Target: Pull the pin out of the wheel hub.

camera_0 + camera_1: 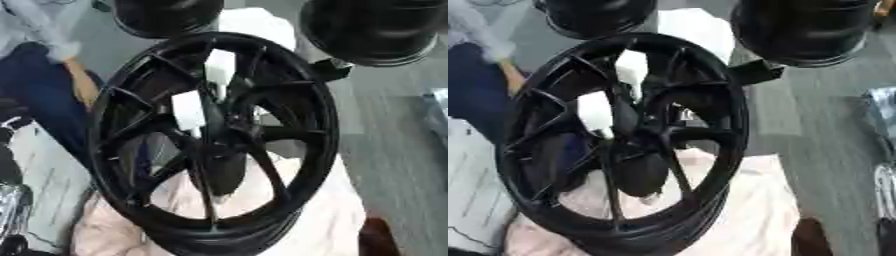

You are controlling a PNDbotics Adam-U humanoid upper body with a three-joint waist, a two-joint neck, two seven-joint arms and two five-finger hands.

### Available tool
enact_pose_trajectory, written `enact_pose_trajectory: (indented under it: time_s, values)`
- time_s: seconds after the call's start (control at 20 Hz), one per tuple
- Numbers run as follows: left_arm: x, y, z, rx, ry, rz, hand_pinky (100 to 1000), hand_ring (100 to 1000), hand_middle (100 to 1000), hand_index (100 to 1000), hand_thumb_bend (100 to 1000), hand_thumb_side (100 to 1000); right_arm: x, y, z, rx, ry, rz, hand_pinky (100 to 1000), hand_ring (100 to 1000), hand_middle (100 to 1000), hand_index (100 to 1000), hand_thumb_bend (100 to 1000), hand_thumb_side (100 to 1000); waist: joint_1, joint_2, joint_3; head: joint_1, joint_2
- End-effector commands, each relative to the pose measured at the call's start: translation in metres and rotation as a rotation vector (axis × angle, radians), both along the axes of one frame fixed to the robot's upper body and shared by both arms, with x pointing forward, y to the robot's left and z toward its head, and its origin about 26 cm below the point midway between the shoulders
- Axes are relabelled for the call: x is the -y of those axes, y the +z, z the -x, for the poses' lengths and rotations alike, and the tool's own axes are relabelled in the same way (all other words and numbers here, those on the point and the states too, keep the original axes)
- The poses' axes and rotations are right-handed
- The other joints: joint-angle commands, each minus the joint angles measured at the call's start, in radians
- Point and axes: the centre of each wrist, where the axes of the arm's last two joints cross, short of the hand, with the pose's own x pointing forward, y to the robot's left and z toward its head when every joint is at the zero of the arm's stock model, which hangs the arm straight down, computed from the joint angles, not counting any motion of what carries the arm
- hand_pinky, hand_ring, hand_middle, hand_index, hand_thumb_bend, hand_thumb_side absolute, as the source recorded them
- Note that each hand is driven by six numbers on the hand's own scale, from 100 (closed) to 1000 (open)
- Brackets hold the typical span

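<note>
A black multi-spoke wheel [213,140] lies face up at the centre of the scene, tipped slightly, with its lower edge sunk into a crumpled pale pink cloth [337,220]. The wheel hub [226,125] sits where the spokes meet; the pin cannot be picked out against the dark metal there. Two white blocks show among the spokes, one [188,111] at about 10 o'clock from the hub and the other [220,67] near 12 o'clock, close to the rim. A dark oblong shape [220,170] hangs from the hub toward 6 o'clock. It is too dark to say what it is, and no hand can be told from it, so whether a hand is open or closed cannot be told.

At 2 o'clock a small black object lies on the floor beyond the rim. Two more black wheels stand beyond the first: one [166,15] at 11 o'clock and a larger one [372,30] at 1 o'clock. Grey floor [394,150] runs along the 3 o'clock side. A person in dark blue clothing [35,100] is at 9 o'clock, just beside the rim.
</note>
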Motion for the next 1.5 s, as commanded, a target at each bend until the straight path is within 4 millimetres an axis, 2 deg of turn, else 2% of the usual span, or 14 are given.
enact_pose_trajectory:
  time_s: [0.05,0.4,0.55,0.65,0.75,1.0,1.2,1.5]
  values:
    - [-0.003,0.011,0.001,0.031,0.000,-0.021,586,584,547,704,130,820,0.002,0.011,0.003,0.029,-0.004,0.034,707,804,578,653,100,530,-0.008,-0.006,0.009,0.010,-0.008]
    - [-0.003,0.020,-0.001,0.053,-0.008,-0.034,585,582,543,704,123,810,0.004,0.013,0.005,0.032,-0.019,0.037,707,804,578,655,100,528,-0.021,0.010,0.020,0.004,-0.028]
    - [-0.004,0.036,-0.001,0.093,-0.016,-0.110,583,574,533,705,100,775,0.005,0.014,0.006,0.035,-0.028,0.038,707,803,577,654,100,528,-0.023,0.017,0.019,-0.025,-0.032]
    - [-0.004,0.057,-0.001,0.135,-0.042,-0.198,586,577,537,711,100,725,0.006,0.015,0.007,0.036,-0.036,0.042,707,803,577,654,100,528,-0.022,0.021,0.019,-0.040,-0.035]
    - [0.002,0.084,0.000,0.193,-0.087,-0.302,592,583,544,720,100,636,0.007,0.016,0.008,0.036,-0.045,0.046,706,802,576,654,100,529,-0.020,0.027,0.021,-0.053,-0.038]
    - [0.036,0.150,0.011,0.324,-0.219,-0.576,615,601,563,753,100,506,0.012,0.018,0.012,0.036,-0.070,0.064,707,801,575,653,100,528,-0.012,0.039,0.029,-0.083,-0.047]
    - [0.058,0.181,0.018,0.353,-0.287,-0.795,647,625,592,779,129,481,0.017,0.018,0.016,0.029,-0.092,0.082,707,800,574,653,100,530,-0.003,0.048,0.035,-0.099,-0.047]
    - [0.080,0.211,0.022,0.321,-0.312,-1.100,701,675,651,808,190,527,0.021,0.018,0.019,0.007,-0.104,0.111,706,800,573,654,100,533,0.010,0.058,0.035,-0.110,-0.049]
